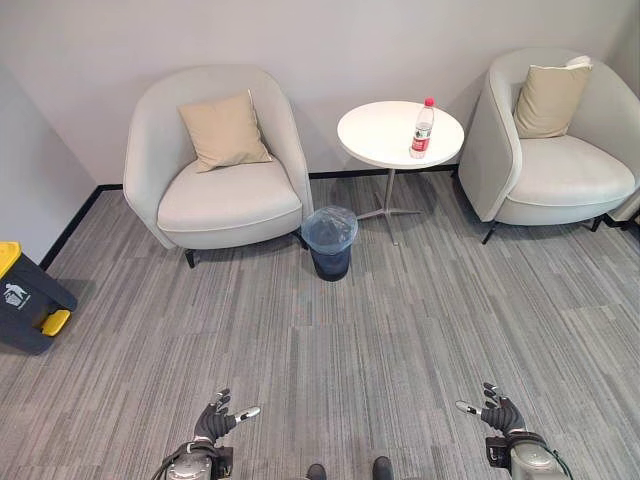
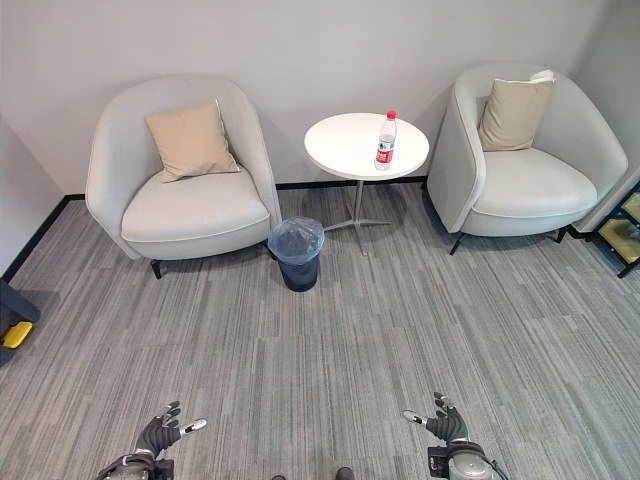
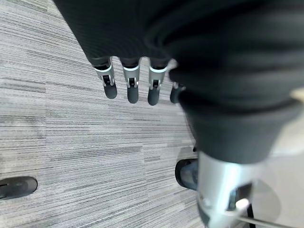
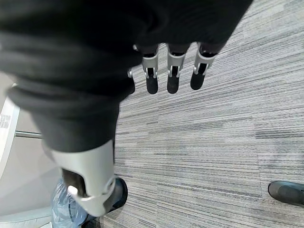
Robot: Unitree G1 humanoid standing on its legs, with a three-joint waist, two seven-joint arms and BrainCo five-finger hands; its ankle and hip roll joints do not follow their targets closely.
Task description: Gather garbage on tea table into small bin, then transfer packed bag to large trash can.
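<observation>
I see the water bottle [image 1: 423,128] standing upright on the round white tea table [image 1: 380,135], clear with a red cap and red label. The small bin [image 1: 330,241], lined with a translucent bag, sits on the floor beside the table base. My left hand [image 1: 217,420] and right hand [image 1: 497,412] hang low, fingers straight and spread, both empty.

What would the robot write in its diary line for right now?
stage: start | bottle: upright on tea table | small bin: bag-lined, on floor beside table | left hand: open | right hand: open
</observation>
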